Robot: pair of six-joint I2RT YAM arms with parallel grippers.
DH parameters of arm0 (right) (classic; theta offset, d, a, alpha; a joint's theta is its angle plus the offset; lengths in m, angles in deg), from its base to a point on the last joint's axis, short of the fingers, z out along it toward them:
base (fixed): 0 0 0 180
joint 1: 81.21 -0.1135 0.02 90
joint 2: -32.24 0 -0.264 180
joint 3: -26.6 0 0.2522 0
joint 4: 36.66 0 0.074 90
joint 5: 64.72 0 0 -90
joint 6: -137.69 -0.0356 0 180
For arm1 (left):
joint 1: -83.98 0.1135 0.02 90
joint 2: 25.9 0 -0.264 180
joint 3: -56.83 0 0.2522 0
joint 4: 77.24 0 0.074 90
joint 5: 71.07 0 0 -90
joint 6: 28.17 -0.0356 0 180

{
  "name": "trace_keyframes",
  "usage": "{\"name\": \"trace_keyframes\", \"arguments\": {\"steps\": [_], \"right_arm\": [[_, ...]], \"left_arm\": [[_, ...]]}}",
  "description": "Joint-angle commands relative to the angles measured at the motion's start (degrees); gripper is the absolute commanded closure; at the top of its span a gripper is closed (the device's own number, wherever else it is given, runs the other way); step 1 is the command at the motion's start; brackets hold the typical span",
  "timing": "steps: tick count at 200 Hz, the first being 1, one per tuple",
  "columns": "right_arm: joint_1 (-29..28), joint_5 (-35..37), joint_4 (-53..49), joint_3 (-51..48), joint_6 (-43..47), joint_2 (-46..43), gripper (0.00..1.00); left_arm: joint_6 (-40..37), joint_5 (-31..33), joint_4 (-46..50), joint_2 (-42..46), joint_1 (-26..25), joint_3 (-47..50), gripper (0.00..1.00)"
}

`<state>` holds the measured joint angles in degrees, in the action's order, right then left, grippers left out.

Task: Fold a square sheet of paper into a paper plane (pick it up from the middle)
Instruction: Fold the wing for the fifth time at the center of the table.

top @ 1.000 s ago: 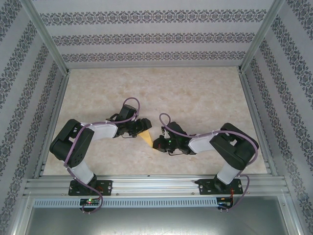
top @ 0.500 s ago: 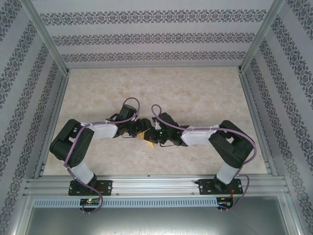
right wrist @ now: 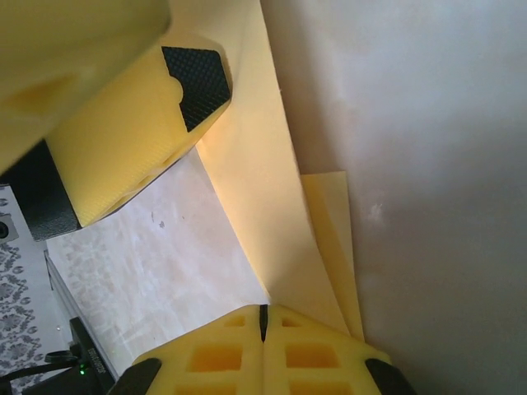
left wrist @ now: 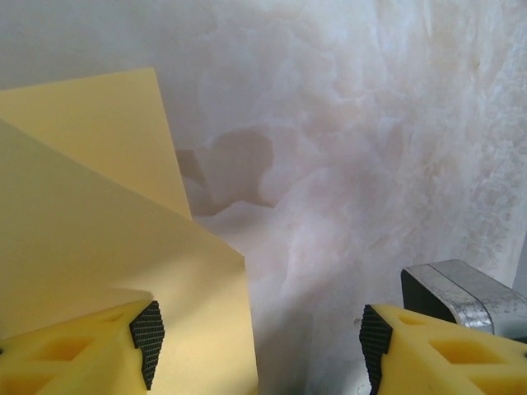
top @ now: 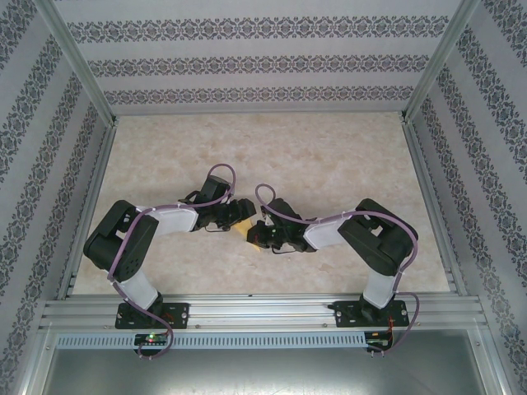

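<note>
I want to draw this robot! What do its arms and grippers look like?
The left arm and right arm have chunky black joints, white tube sections and a looping purple cable each. The left gripper and right gripper have blocky yellow fingers with cut-out holes and black grippy pads.

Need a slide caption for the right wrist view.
Right tool, shut, tips at the edge of the folded yellow paper, a finger of the open left tool close by.
</note>
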<state>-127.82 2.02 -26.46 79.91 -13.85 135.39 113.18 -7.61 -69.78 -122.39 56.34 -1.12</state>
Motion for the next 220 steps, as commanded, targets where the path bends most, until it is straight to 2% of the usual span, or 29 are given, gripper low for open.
{"name": "trace_keyframes", "arguments": {"steps": [1, 35, 89, 150, 194, 220], "right_arm": [[0.09, -0.08, -7.37, -2.87, -1.17, 2.01, 1.00], [-0.13, -0.82, -7.49, -1.41, -1.55, 3.04, 1.00], [-0.94, -1.17, -5.92, -0.71, -3.26, 4.24, 1.00], [-1.11, -0.49, -7.03, -0.71, -3.47, 4.07, 1.00], [-1.53, 0.65, -10.42, -0.52, -3.29, 4.07, 1.00], [-1.64, 1.33, -10.40, -1.23, -3.44, 3.64, 1.00]], "left_arm": [[-2.30, 0.26, 5.90, 0.58, 1.00, -0.40, 0.29], [-4.23, -2.96, 7.43, 5.12, 0.95, -2.85, 0.24], [-3.06, -5.89, 2.83, 9.18, -0.99, -1.73, 0.20], [-2.35, -0.55, -0.08, 1.76, -2.69, -3.42, 0.21], [-2.34, 7.90, 3.67, -0.02, -1.49, -3.33, 0.22], [-2.31, 6.25, 2.54, -0.28, 0.45, -2.11, 0.22]]}}
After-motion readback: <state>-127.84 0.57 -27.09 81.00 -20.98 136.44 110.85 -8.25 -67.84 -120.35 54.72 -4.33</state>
